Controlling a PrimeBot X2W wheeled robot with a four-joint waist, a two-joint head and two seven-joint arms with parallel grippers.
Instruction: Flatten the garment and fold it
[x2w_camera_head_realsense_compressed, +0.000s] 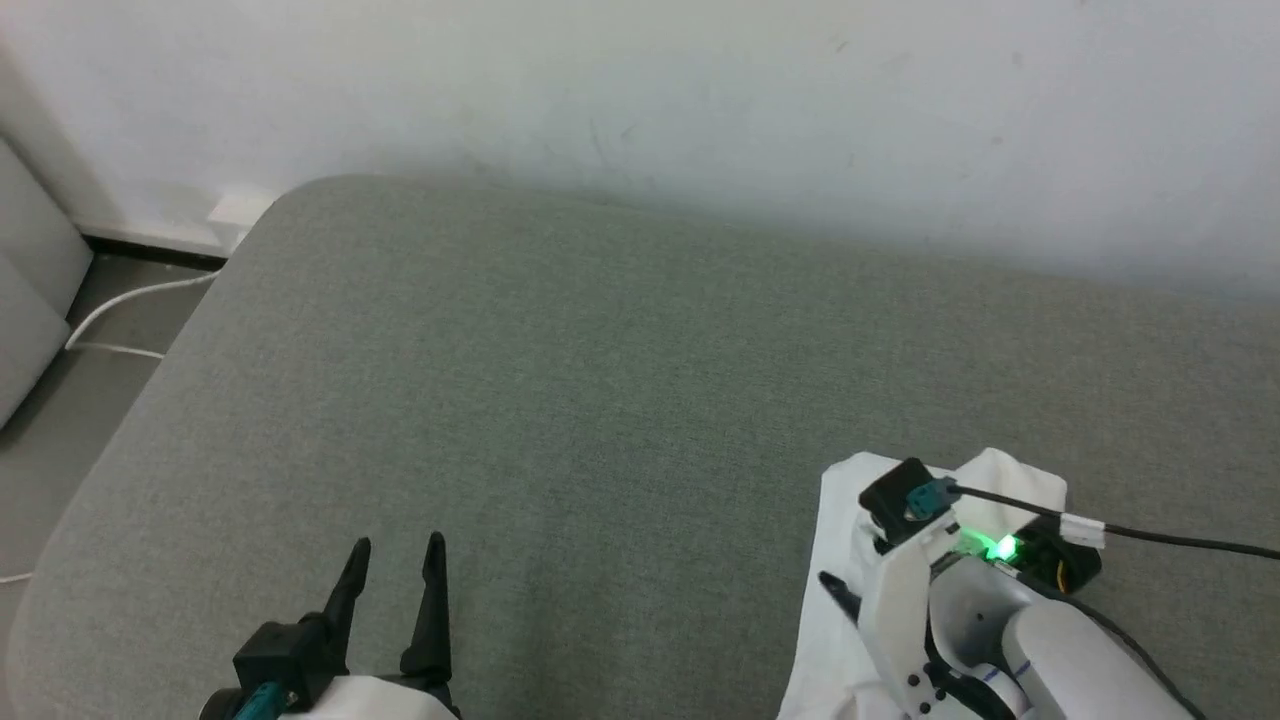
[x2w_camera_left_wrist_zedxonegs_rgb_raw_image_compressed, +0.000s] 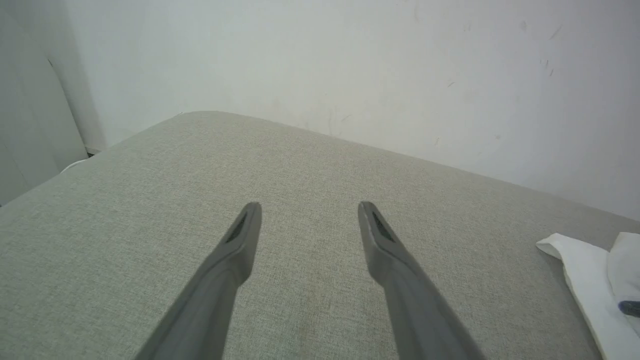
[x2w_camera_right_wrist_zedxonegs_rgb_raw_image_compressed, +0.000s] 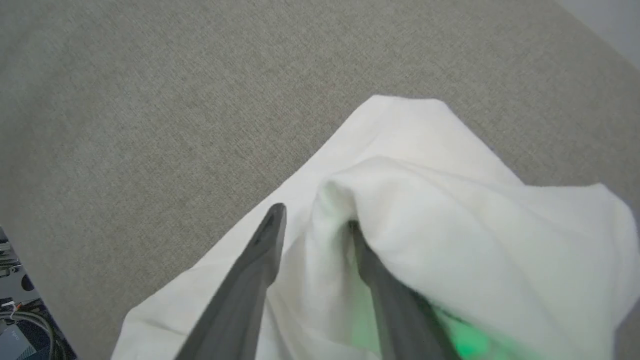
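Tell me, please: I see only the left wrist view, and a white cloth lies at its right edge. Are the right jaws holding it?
Observer: In the right wrist view the right jaws stand parted. A fold of the garment bulges between them and lies against one finger, but nothing looks pinched.
Operator: Is the garment flat?
Observer: No. It lies bunched in soft folds on the grey cushion.
Operator: Where on the cushion is it?
Observer: In the head view it is at the lower right, partly under the right forearm.
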